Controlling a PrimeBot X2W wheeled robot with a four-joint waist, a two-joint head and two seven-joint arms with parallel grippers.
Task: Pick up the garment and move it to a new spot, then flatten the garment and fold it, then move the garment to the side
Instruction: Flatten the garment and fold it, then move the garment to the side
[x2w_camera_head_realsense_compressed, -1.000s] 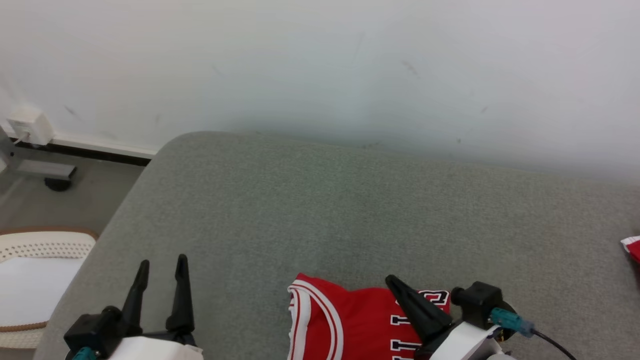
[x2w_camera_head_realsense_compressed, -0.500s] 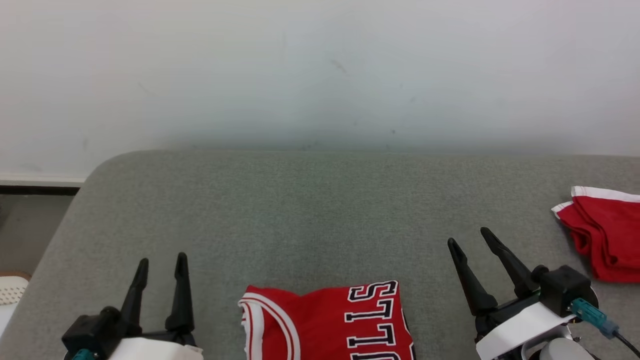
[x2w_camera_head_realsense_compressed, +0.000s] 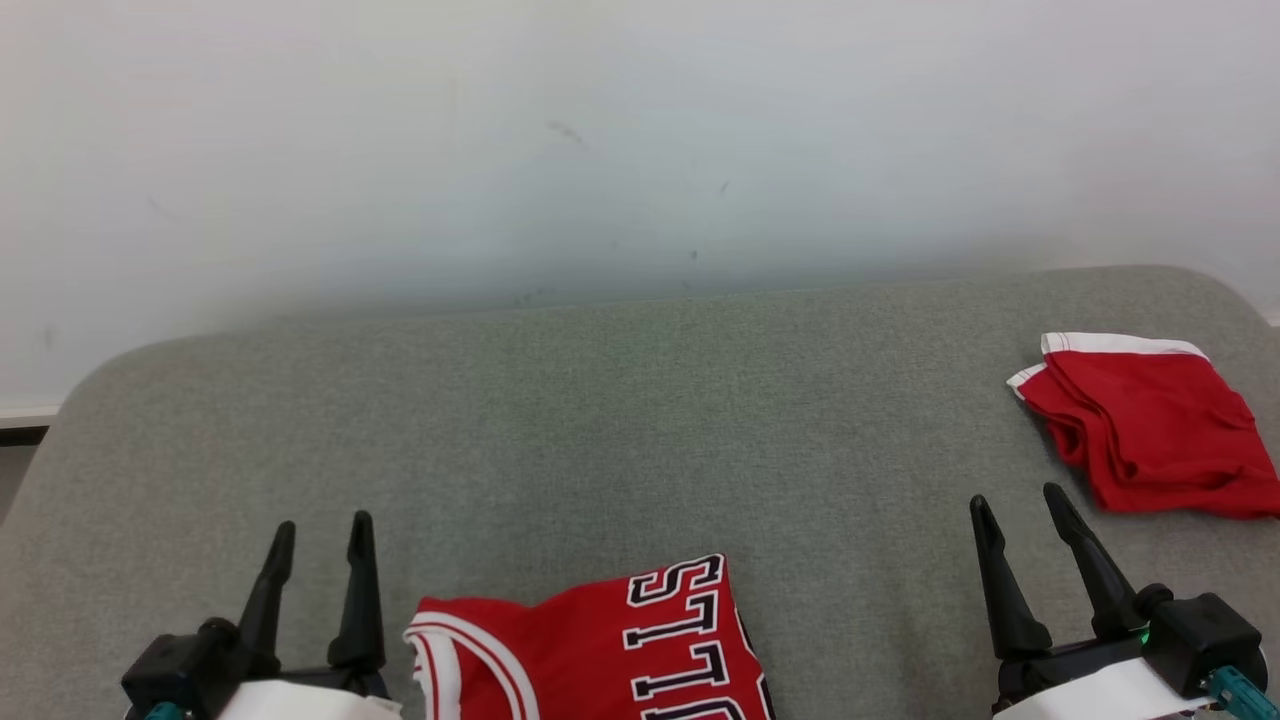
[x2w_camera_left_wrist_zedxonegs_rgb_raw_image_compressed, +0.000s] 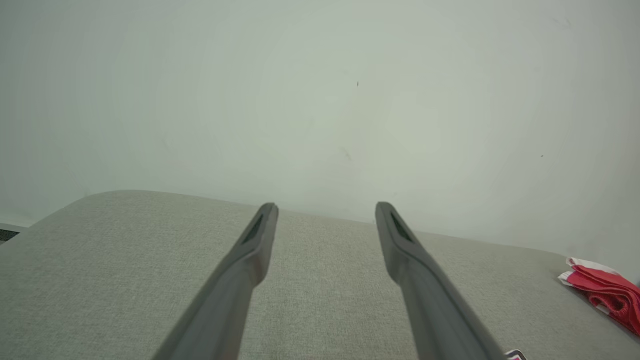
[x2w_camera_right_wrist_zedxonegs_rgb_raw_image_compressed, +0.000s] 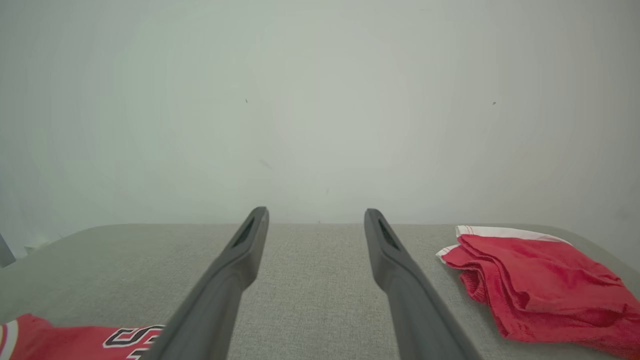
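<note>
- Your left gripper (x2w_camera_head_realsense_compressed: 323, 520) hovers over the near left of the grey cushion (x2w_camera_head_realsense_compressed: 600, 400), its fingers spread with nothing between them.
- Your right gripper (x2w_camera_head_realsense_compressed: 1015, 495) stands the same way at the near right: spread, empty, touching no cloth.
- The folded jersey (x2w_camera_head_realsense_compressed: 590, 650) lies flat on the cushion between the two grippers. It is closer to the left one and apart from both.
- A folded red garment (x2w_camera_head_realsense_compressed: 1150, 430) with a white band sits near the cushion's far right corner, beyond the right gripper's tips and a little to their right.
- From this, the far right piece looks folded and set down, so the jersey is likely the one to handle now.
- That move calls for your right arm to reach back and left to the near right part of the jersey. It must pinch enough layers that the cloth lifts as one, then carry it to the open middle.
- The head view's bottom edge cuts off the jersey's near part, so you cannot check how neat the fold is. Its lettering is only partly readable.
- You cannot tell whether the far right piece is shorts or a top, nor where its hems lie.
</note>
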